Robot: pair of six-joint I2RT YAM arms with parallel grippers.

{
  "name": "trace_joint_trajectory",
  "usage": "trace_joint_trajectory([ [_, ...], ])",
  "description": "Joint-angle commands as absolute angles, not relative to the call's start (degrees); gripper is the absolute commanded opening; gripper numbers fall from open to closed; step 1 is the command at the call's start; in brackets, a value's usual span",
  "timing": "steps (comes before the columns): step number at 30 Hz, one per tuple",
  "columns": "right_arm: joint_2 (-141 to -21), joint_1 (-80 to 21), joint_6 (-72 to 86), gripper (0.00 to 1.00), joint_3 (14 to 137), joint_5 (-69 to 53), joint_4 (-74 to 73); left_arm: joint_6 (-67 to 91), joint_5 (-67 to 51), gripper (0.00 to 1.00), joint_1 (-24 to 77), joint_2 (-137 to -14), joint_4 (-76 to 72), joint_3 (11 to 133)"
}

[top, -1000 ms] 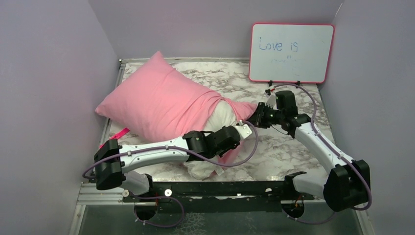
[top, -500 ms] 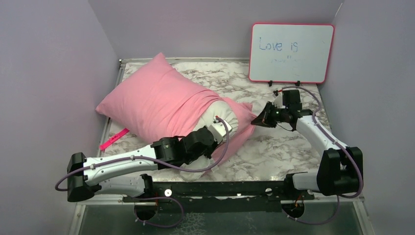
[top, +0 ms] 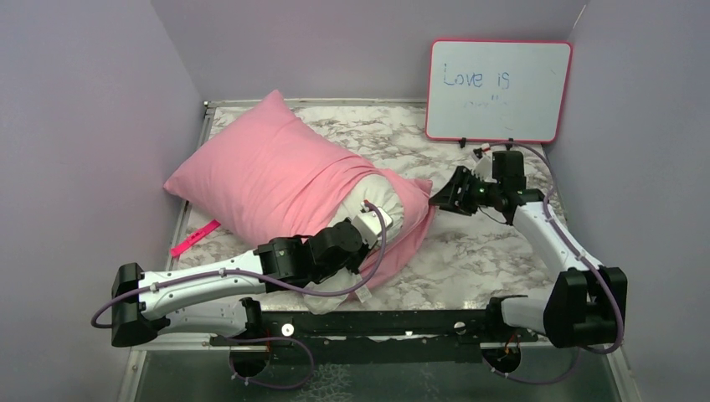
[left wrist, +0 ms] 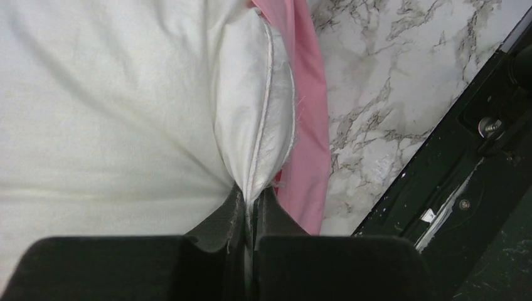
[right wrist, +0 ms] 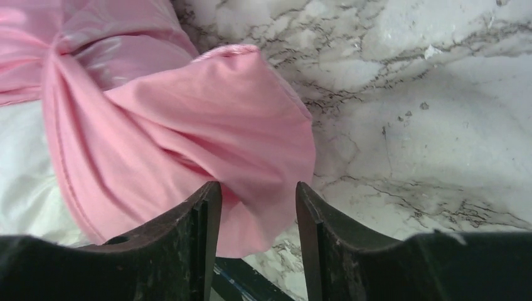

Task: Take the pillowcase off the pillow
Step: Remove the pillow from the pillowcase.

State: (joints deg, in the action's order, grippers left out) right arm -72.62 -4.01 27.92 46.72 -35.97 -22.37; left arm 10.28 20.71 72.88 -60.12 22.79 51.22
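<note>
The pink pillowcase (top: 268,180) covers most of the white pillow (top: 366,203), whose near end bulges out of the open hem. My left gripper (top: 373,222) is shut on the pillow's seamed corner, which shows in the left wrist view (left wrist: 254,144) running into the closed jaws (left wrist: 251,204). A strip of pillowcase (left wrist: 310,157) hangs beside it. My right gripper (top: 444,194) is open at the pillowcase's loose hem. In the right wrist view a pink flap (right wrist: 213,125) lies under and between the spread fingers (right wrist: 258,194), with the pillow (right wrist: 25,182) at the left edge.
A whiteboard (top: 499,90) leans against the back wall at the right. A pink strip (top: 195,238) lies on the marble table (top: 494,251) near the left wall. The black base rail (top: 377,322) runs along the near edge and shows in the left wrist view (left wrist: 464,175).
My left gripper has drawn back to the left, still holding the pillow's corner. My right gripper has shifted slightly right and now sits open at the hem.
</note>
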Motion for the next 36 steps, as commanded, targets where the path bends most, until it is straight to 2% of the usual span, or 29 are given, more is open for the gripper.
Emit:
trace_joint_trajectory([
  [1, -68.57, -3.71, 26.55, 0.56, 49.65, -38.46, -22.3, 11.57, 19.39, 0.0, 73.3, -58.75, 16.45, 52.58],
  [4, -68.27, -3.8, 26.53, 0.78, 49.23, -42.48, -20.31, 11.76, 18.63, 0.0, 73.29, -58.96, 16.23, 52.49],
  [6, -68.61, -3.87, 26.41, 0.8, 49.22, -43.56, -19.51, 11.73, 18.03, 0.0, 73.3, -59.27, 15.99, 52.47],
  [16, -75.13, -10.14, 23.17, 0.56, 53.14, -43.66, -18.96, 11.17, 15.35, 0.0, 73.3, -61.49, 13.46, 53.0],
  [18, -76.72, -10.65, 23.04, 0.41, 54.08, -39.41, -20.11, 11.02, 15.21, 0.0, 73.3, -62.01, 13.5, 53.4],
  [20, -77.1, -10.64, 22.66, 0.38, 54.13, -34.68, -20.27, 11.25, 15.05, 0.0, 73.29, -61.98, 13.45, 53.52],
  [22, -77.67, -10.68, 22.63, 0.21, 54.79, -31.52, -21.16, 11.62, 15.0, 0.0, 73.3, -61.66, 13.42, 53.4],
  [25, -77.7, -10.64, 24.3, 0.02, 55.96, -25.16, -22.41, 11.99, 15.05, 0.0, 73.29, -60.92, 13.45, 52.95],
  [31, -78.44, -9.94, 28.26, 0.01, 58.3, -7.89, -24.67, 12.58, 15.0, 0.0, 73.3, -58.3, 14.27, 52.18],
  [36, -83.61, -8.22, 29.59, 0.0, 59.83, -9.41, -25.05, 13.24, 15.09, 0.0, 73.28, -55.22, 14.59, 50.94],
])
